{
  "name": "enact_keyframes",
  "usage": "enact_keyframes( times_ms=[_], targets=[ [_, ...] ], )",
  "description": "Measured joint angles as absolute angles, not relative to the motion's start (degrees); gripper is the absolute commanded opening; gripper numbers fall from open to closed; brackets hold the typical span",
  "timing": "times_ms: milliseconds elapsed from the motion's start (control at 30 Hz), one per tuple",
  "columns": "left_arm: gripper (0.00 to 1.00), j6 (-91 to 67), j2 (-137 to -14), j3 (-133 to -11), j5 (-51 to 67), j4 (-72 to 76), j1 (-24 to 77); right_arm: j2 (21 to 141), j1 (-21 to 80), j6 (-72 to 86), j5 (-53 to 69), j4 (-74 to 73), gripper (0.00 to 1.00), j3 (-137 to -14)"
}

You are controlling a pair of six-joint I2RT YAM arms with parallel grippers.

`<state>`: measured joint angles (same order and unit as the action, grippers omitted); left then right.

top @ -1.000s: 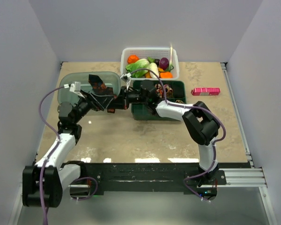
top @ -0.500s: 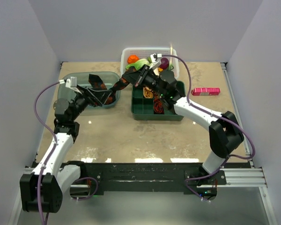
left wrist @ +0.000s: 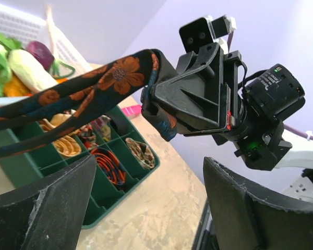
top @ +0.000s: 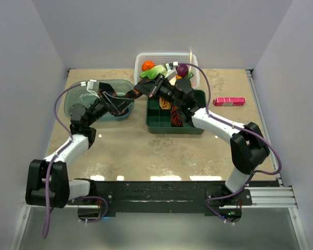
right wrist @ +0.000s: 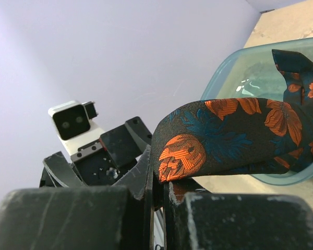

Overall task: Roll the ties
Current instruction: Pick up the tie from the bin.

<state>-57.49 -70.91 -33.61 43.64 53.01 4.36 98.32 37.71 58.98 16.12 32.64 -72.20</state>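
two arms, one tie | right gripper (top: 154, 89) pinches the folded end of the black orange-flowered tie (right wrist: 224, 135) in the air | its length runs left and down into the teal tub (top: 75, 101) | left gripper (left wrist: 146, 192) spread wide, nearer that free span, which crosses just ahead of it

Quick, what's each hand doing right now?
Left hand: open.
Right hand: closed on the tie.
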Motion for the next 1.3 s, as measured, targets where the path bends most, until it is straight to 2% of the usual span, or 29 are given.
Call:
enact_keyframes(
  times_ms=[167,267,533,633,667,733,767,800,867,967,1000,1067,1100,1300],
  targets=[
    [0.79,-57.9,-73.5,-36.3,43.7,53.6,7.0,98.3,37.8,59.0,16.6,32.6,0.00,-72.3],
    [0.66,-57.9,-75.0,-39.0,43.7,53.8,7.8,98.3,37.8,59.2,17.3,32.7,0.00,-72.3],
    [0.46,-58.1,-80.5,-43.0,43.9,55.3,8.2,98.3,37.8,59.6,18.1,33.1,0.00,-72.3],
    [0.35,-58.3,-81.1,-43.0,44.4,56.5,8.4,98.5,37.7,59.9,18.1,33.1,0.00,-72.3],
    [0.27,-58.5,-81.2,-43.0,44.6,57.0,8.4,98.6,37.7,60.0,18.1,33.1,0.00,-72.3],
    [0.17,-58.8,-81.3,-43.0,44.8,57.4,8.4,98.7,37.6,60.4,18.2,33.7,0.00,-72.3],
    [0.04,-59.0,-81.5,-43.0,44.9,57.8,8.4,98.7,37.6,60.4,18.2,34.1,0.00,-72.3],
    [0.00,-59.2,-81.6,-43.0,44.9,58.0,8.4,98.7,37.6,60.4,18.2,34.2,0.00,-72.3],
    [0.00,-59.4,-81.6,-43.0,45.2,58.5,8.4,98.9,37.5,60.5,18.5,34.6,0.02,-72.3],
    [0.00,-59.5,-81.6,-43.0,45.5,59.0,8.4,99.0,37.5,60.4,19.0,34.8,0.16,-72.3],
    [0.00,-59.4,-81.6,-43.0,45.5,59.0,8.4,99.0,37.4,60.4,19.1,34.8,0.27,-72.4],
    [0.00,-59.3,-81.6,-43.0,45.7,58.7,8.3,99.0,37.4,60.4,19.4,34.8,0.37,-72.4],
    [0.00,-59.1,-81.6,-43.2,45.9,58.0,8.0,99.0,37.3,60.1,19.7,34.7,0.47,-72.4],
    [0.00,-54.1,-78.3,-48.5,44.3,47.2,4.3,98.2,37.4,56.1,21.6,30.7,0.77,-71.9]
  ],
)
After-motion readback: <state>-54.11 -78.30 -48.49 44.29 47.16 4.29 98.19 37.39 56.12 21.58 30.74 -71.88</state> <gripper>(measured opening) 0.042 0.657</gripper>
